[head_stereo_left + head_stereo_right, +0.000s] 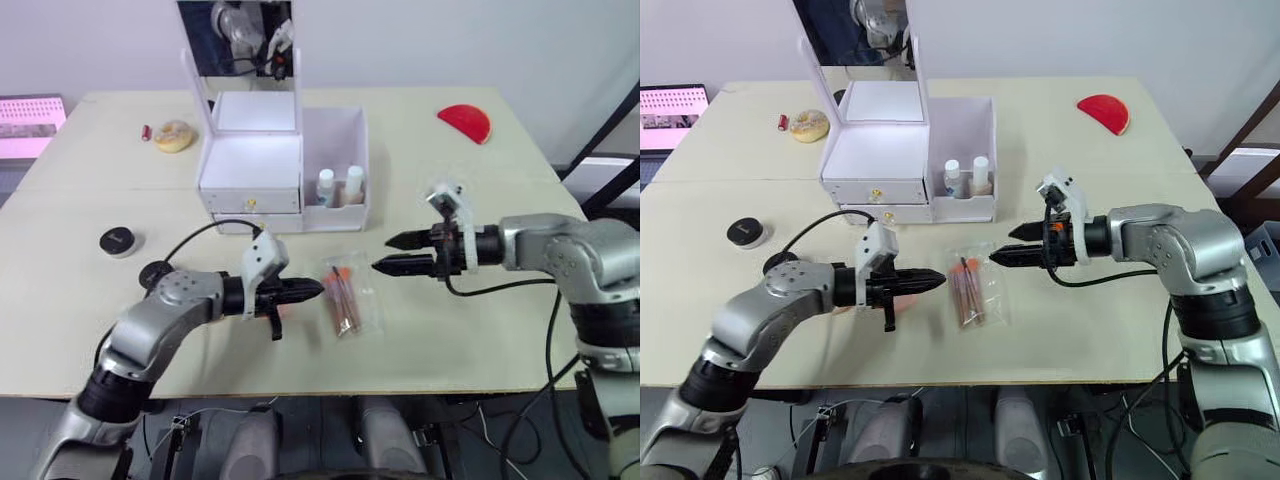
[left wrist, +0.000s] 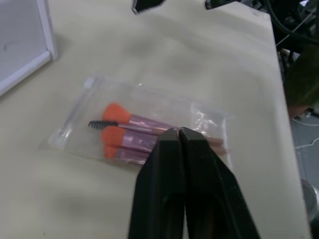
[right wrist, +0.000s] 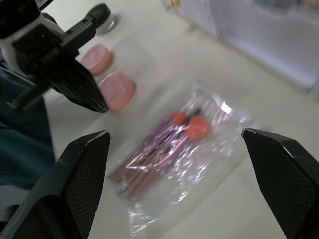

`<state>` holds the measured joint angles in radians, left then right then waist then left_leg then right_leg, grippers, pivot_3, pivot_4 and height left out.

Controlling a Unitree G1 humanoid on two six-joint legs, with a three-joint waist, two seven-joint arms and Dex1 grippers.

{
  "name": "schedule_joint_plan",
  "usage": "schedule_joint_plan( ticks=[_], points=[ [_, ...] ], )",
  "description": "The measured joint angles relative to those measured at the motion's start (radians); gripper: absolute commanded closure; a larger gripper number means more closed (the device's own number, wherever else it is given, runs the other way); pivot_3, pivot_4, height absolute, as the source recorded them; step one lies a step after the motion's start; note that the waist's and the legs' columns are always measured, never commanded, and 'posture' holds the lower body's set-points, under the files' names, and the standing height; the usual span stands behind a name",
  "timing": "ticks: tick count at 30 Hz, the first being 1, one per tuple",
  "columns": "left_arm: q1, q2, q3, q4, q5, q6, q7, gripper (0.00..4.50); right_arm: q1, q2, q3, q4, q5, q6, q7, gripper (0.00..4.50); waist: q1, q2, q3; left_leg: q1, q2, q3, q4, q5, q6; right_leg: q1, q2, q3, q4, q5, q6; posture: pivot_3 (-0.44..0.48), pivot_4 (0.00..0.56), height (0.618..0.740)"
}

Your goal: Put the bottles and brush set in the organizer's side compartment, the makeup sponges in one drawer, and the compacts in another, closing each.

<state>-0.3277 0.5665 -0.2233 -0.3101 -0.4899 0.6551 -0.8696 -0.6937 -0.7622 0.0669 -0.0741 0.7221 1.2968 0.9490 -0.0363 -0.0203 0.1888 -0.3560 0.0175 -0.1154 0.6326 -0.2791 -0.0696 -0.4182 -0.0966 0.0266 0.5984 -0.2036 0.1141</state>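
On the desk [image 1: 450, 330] the brush set [image 1: 345, 297] lies flat in its clear pouch, just below the centre of the left eye frame, between the two claws and touched by neither. The left claw [image 1: 318, 290] sits just left of the pouch with its two black fingers pressed together, holding nothing; its wrist view shows them closed above the pouch's edge. The right claw [image 1: 385, 252] hangs to the upper right of the pouch with its fingers spread wide, the pouch lying in the gap between them in the right wrist view.

The organizer [image 1: 255, 165] stands in the upper centre of the frame, mirror [image 1: 240, 40] upright, both drawers appearing pushed in. The two bottles [image 1: 340, 186] stand upright side by side in the side compartment [image 1: 340, 135], on the right of the drawers.

The makeup sponges [image 3: 117, 89] lie close together on the desk beside the left claw, partly hidden by it in the head views. The two compacts [image 1: 121, 241] rest at the left of the frame, below the organizer's level, one near the left arm. A yellowish puff [image 1: 174, 135] sits at the upper left and a red half-circle piece [image 1: 466, 122] at the upper right.
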Motion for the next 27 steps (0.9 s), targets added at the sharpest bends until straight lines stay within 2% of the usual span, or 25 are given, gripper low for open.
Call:
schedule_joint_plan(
  ticks=[5,9,19,27],
  points=[
    [-0.005,-0.015,-0.048,0.08,0.069,-0.042,-0.016,4.43,-0.061,0.059,0.003,0.113,0.03,0.219,-0.042,0.0,0.001,0.0,0.0,-0.001,0.0,0.0,-0.001,0.0,0.0,-0.001,0.0,0.0,-0.001,0.0,0.0,0.0,0.15,0.739],
    [-0.023,-0.028,-0.077,0.099,0.103,-0.06,-0.023,4.43,-0.097,0.122,0.004,0.196,0.02,0.283,-0.091,0.0,0.001,0.0,0.0,-0.001,0.0,0.0,0.0,0.0,0.0,-0.001,0.0,0.0,-0.001,0.0,0.0,0.0,0.15,0.739],
    [-0.039,-0.028,-0.091,0.119,0.164,-0.072,-0.034,4.43,-0.109,0.16,0.07,0.297,-0.053,0.218,-0.13,0.0,-0.006,0.0,0.0,0.0,0.0,0.0,0.0,0.0,0.0,0.0,0.0,0.0,0.0,0.001,0.003,0.0,0.15,0.739],
    [-0.042,-0.042,-0.11,0.124,0.189,-0.072,-0.043,4.43,-0.113,0.27,0.069,0.293,-0.079,0.191,-0.163,0.0,-0.012,0.0,-0.001,0.002,0.0,-0.001,0.0,0.0,0.0,0.0,0.001,0.0,0.003,0.001,0.003,0.0,0.15,0.739]
  ],
)
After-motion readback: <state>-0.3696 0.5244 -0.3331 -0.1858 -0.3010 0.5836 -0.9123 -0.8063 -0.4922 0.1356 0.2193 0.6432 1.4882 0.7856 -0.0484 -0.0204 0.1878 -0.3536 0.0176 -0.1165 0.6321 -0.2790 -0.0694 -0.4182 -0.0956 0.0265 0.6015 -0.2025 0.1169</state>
